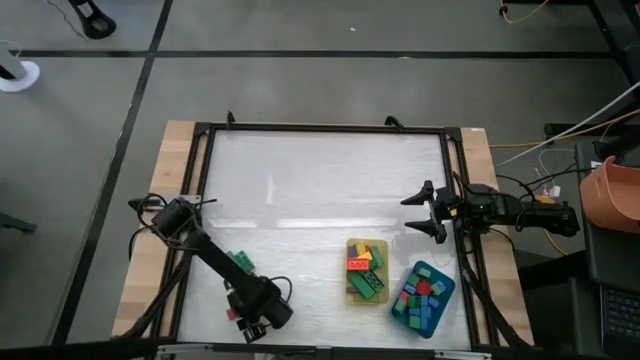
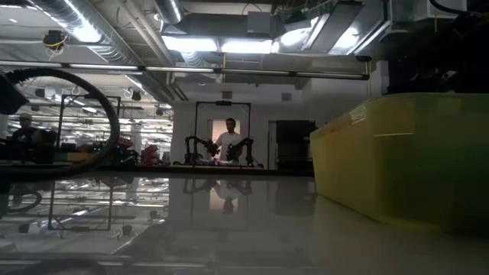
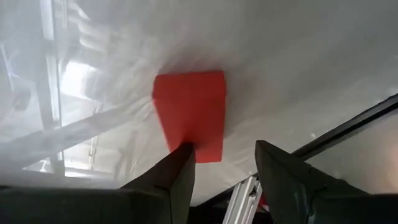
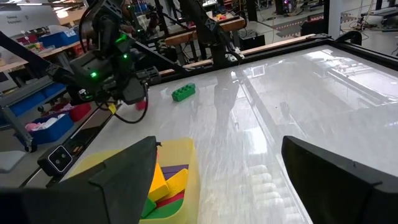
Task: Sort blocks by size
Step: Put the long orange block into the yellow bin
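Blocks are split across three places on the table. One red block point(image 3: 189, 115) lies on the white table surface point(image 3: 298, 68) directly ahead of the left gripper point(image 3: 224, 168), whose two dark fingers point(image 3: 177, 177) stand spread apart, one tip at the block's near edge, nothing pinched between them. In the high view that left gripper point(image 1: 243, 317) sits at about 7 o'clock on the table, by the front edge, with the red block point(image 1: 230, 313) showing just beside it. A green block point(image 1: 241, 261) lies alone close to the left arm's forearm, also toward 7 o'clock.

The right gripper point(image 1: 432, 211) hovers at about 3 o'clock near the right edge of the table, its fingers wide apart and empty. Below it, toward 5 o'clock, the yellow tray point(image 1: 350, 292) holds larger red, green, yellow and purple blocks point(image 1: 366, 283). Just beside that, nearer the corner, the teal tray point(image 1: 445, 288) holds a heap of smaller blocks point(image 1: 420, 300). In the right wrist view the yellow tray point(image 4: 186, 155) shows between the fingers, with the green block point(image 4: 183, 92) farther off.
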